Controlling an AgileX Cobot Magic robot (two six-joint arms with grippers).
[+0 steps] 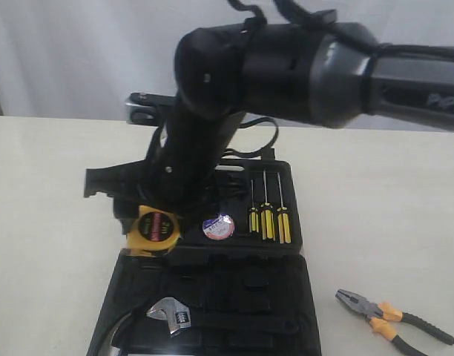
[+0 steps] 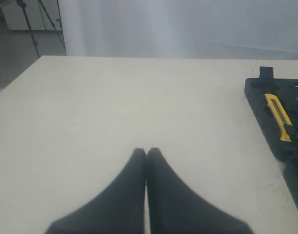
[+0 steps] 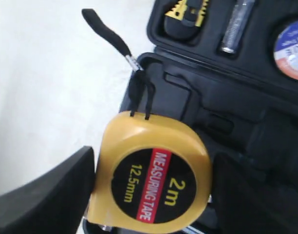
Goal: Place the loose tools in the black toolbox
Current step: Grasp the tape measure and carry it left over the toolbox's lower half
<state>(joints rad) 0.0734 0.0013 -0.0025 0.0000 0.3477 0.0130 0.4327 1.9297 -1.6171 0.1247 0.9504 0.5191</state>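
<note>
- Idling at far left over bare table (image 2: pixel 90 107): left gripper (image 2: pixel 146 152), fingers pressed together, empty.
- Clamped across its flanks by right gripper (image 3: pixel 153 165), at left edge of black toolbox (image 1: pixel 286 311): yellow tape measure (image 1: pixel 154 228). Hard, smooth shell, probably dense and slippery; best squeezed across body, never by strap (image 3: pixel 105 31).
- Seated in toolbox: tape roll (image 1: pixel 218 226).
- Lying on table at right, apart from toolbox: pliers (image 1: pixel 390 319). Rigid, heavy; best taken near pivot.

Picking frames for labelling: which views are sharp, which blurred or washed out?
Exterior view: near right arm soft, pliers fairly crisp. Left wrist view: left gripper blurred. Right wrist view: yellow tape measure label readable, table overexposed.
</note>
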